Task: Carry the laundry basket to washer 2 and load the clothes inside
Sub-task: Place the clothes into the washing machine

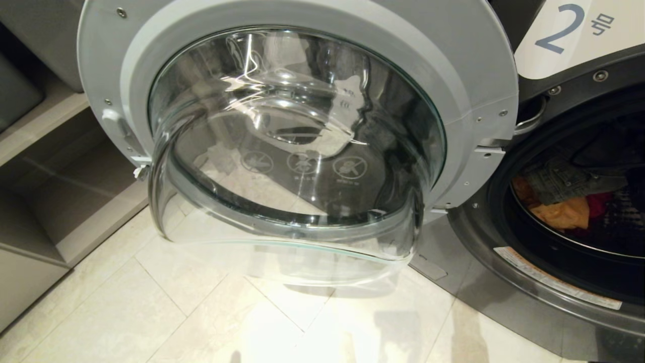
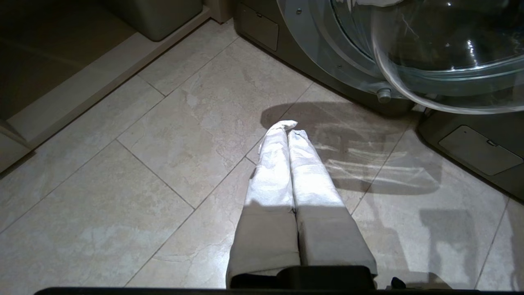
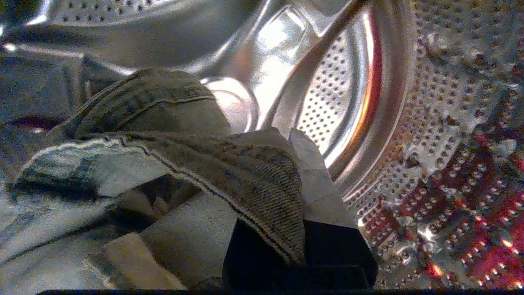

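right gripper (image 3: 262, 164), inside the drum of washer 2 (image 1: 569, 237), is pinched on the denim piece (image 3: 172, 123), which drapes across and over its fingers (image 3: 315, 172); the other clothes (image 1: 562, 212) lie low in the drum. left gripper (image 2: 286, 127), fingers pressed together and empty, hangs over the floor (image 2: 123, 184), farther off.

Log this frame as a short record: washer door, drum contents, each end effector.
washer: washer 2, numbered label visible
door: door swung wide open
drum contents: denim piece, yellow garment, red garment
right end effector: right end effector inside the drum, shut on the denim piece draped over it
left end effector: left end effector shut, empty, above the tiled floor
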